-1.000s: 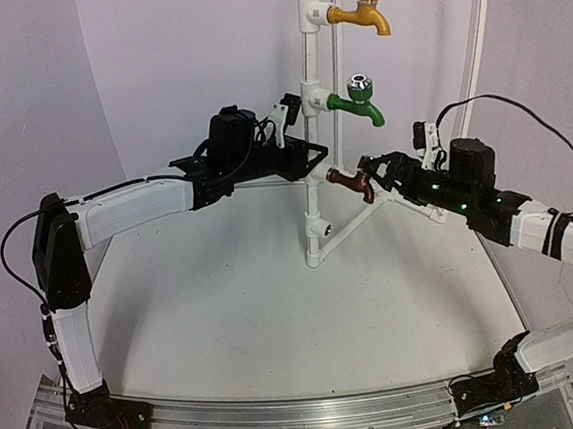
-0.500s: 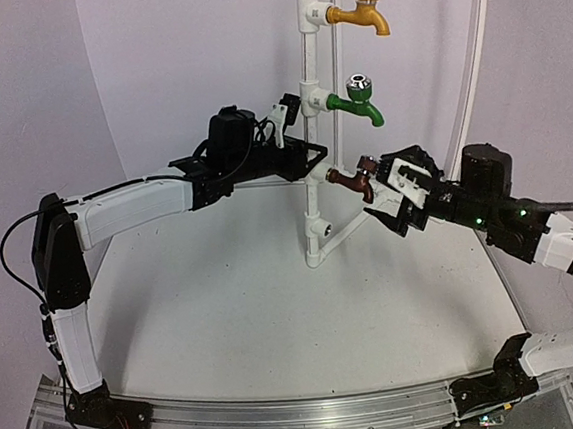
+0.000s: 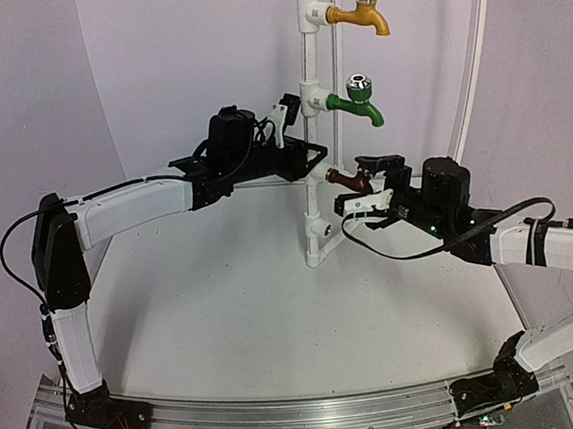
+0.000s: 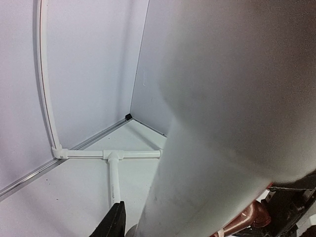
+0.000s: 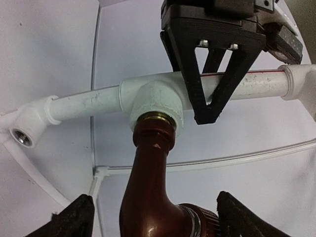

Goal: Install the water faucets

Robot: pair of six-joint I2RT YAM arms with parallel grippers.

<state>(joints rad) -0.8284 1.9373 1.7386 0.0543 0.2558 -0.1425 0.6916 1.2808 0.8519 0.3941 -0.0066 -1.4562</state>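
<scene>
Yellow faucet [image 3: 359, 12] sits high on white pipe stand [image 3: 312, 204].

No lettering, label, brand or number can be read in any view. The dark brown faucet [image 5: 148, 197], green faucet [image 3: 352, 104], yellow-orange faucet [image 3: 359, 14] and white pipe stand [image 5: 89, 103] look unmarked. A thin red line [image 5: 247, 74] along the pipe is too fine to read.
</scene>
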